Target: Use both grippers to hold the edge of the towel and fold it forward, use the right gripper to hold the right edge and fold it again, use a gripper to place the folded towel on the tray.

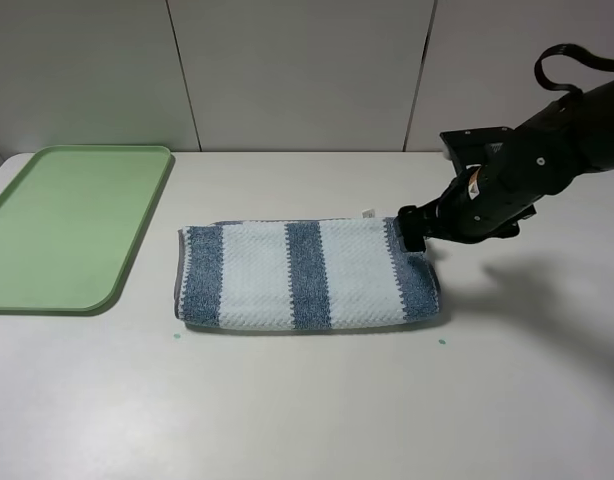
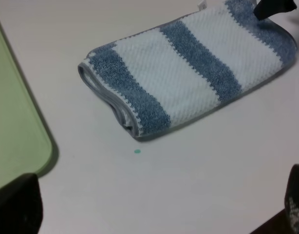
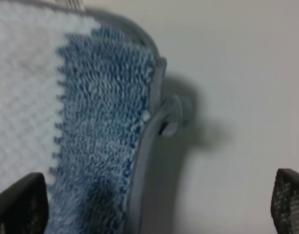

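Towel [image 1: 307, 275], one, lies folded beside one tray [image 1: 67, 222], right gripper [image 1: 415, 233] at edge.

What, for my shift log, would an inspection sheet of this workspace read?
Surface: white table, with two tiny green specks near the towel's front corners.
Job's things: striped towel, blue and white, lies folded over flat on the table. The green tray to its left holds nothing.
Clutter: nothing seen.
Grippers: right gripper is open at the towel's right edge, with the edge between its fingers. The left gripper is open over bare table, apart from the towel and out of the high view.
Cables: black cable loops above the right arm.
Surroundings: pale panelled wall behind the table.
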`<state>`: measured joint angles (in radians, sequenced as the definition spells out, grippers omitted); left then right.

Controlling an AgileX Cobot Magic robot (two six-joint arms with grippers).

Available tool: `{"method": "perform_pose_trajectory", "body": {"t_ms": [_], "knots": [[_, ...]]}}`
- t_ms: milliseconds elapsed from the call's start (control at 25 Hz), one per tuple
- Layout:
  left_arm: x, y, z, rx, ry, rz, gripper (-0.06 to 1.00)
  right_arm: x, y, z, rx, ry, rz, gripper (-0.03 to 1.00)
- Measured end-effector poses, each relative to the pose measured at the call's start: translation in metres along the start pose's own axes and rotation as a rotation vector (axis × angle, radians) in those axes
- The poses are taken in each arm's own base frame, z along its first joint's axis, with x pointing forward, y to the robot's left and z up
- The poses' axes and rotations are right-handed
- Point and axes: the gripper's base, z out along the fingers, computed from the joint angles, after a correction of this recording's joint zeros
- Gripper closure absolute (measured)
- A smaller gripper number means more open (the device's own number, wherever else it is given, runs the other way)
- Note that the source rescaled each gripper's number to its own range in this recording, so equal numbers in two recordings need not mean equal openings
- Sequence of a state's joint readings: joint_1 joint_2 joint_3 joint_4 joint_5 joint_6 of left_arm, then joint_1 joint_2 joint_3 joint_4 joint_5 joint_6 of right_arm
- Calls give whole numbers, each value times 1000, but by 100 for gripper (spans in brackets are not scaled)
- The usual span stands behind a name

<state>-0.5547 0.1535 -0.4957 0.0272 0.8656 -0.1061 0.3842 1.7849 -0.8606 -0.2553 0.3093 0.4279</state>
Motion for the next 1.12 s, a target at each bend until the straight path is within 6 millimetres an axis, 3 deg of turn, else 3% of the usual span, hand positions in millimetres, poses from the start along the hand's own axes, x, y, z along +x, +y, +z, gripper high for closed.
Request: {"method": "perform_pose_trajectory", "body": {"t_ms": [600, 1120], "knots": [[0, 0, 0, 0, 0, 1, -6, 13, 3, 43, -30, 57, 70, -3], [0, 0, 0, 0, 0, 1, -6, 13, 4, 46, -38, 58, 94, -3]]}}
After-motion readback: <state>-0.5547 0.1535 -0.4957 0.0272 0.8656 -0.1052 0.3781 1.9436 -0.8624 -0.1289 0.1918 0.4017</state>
